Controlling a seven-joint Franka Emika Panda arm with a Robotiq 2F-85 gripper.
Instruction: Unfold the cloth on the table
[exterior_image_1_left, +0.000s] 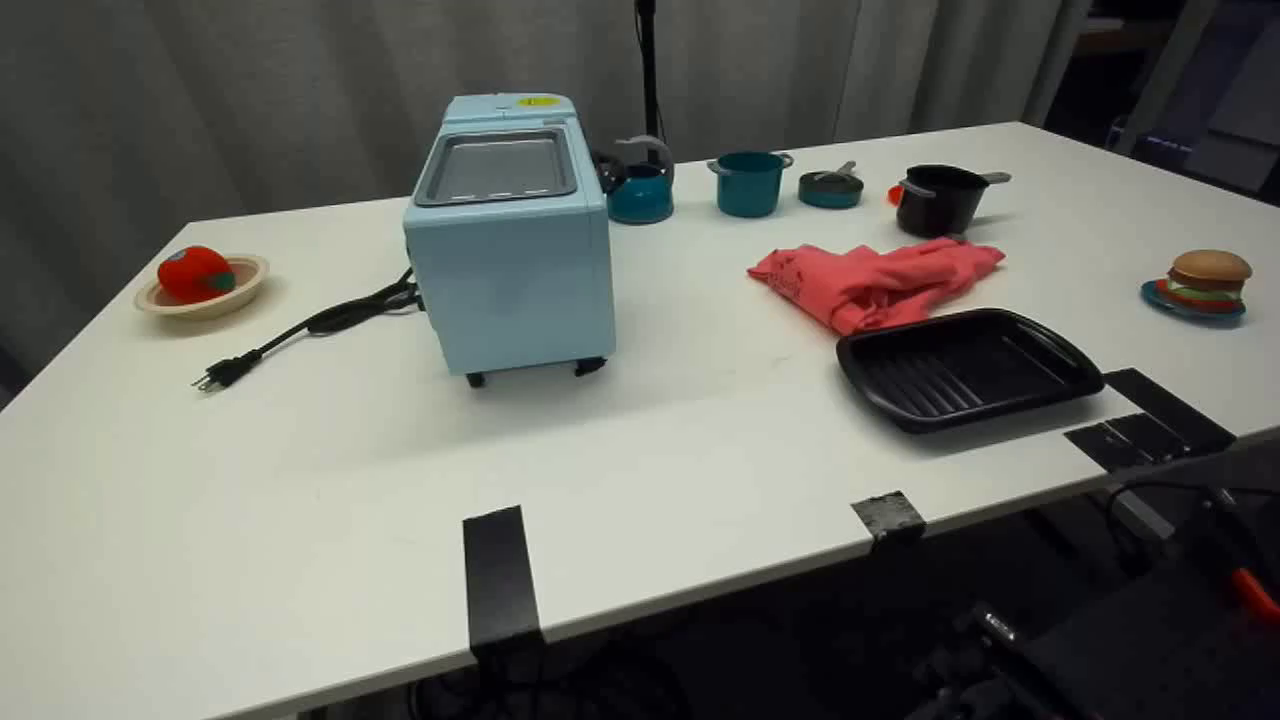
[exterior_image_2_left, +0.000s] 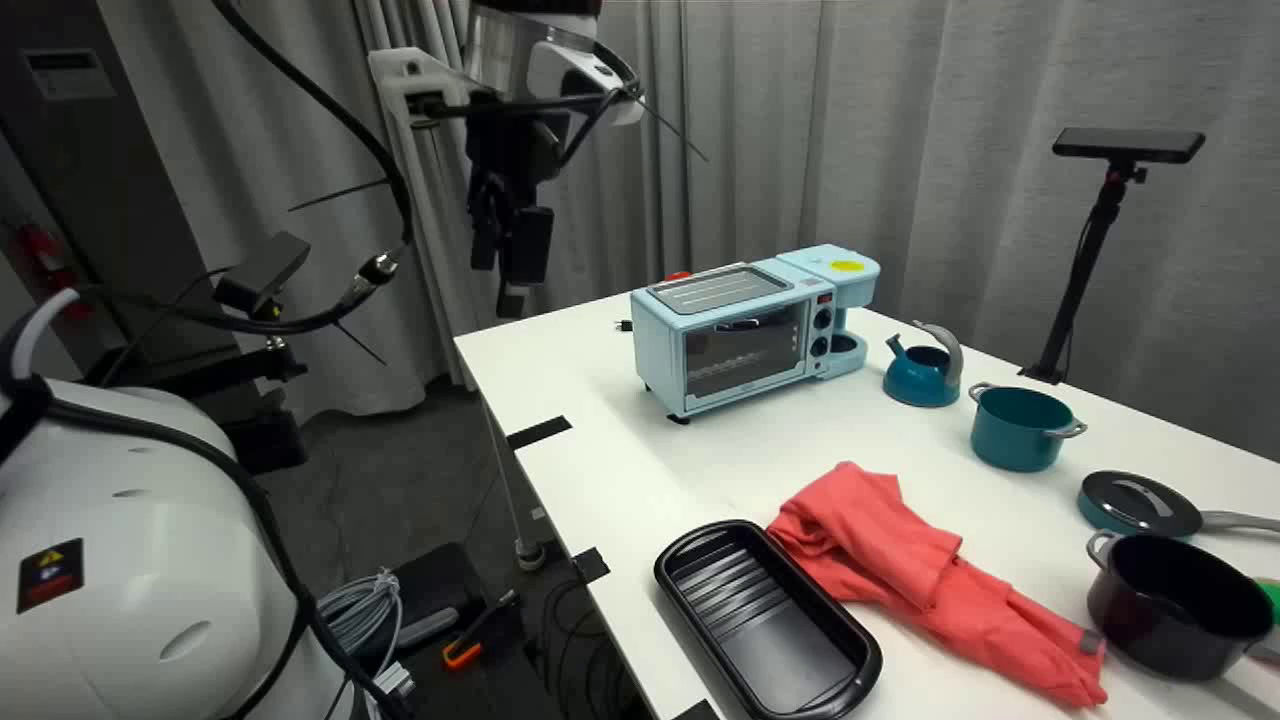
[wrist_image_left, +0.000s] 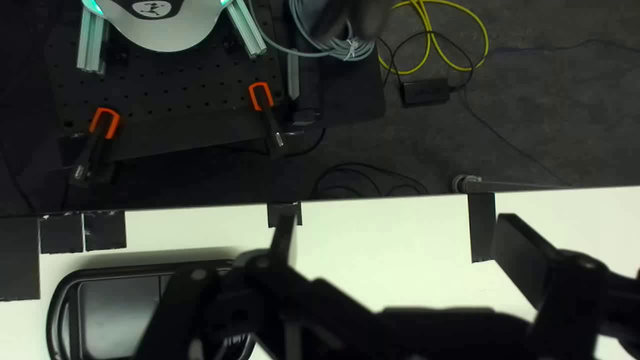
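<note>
In an exterior view, the red cloth (exterior_image_1_left: 870, 285) lies crumpled on the worktop (exterior_image_1_left: 700, 460), just beside the black tray (exterior_image_1_left: 990, 365); its dark print is illegible. A blue oven (exterior_image_1_left: 510, 295), well apart from the tray, carries a yellow sticker (exterior_image_1_left: 540, 101). In an exterior view, the cloth lies bunched in long folds beside the tray; a warning label (exterior_image_2_left: 50, 575) marks the robot housing (exterior_image_2_left: 130, 530). In the wrist view, the gripper (wrist_image_left: 397, 240) stands with fingers wide apart; a pale base (wrist_image_left: 165, 32) bears a round emblem (wrist_image_left: 151, 8).
</note>
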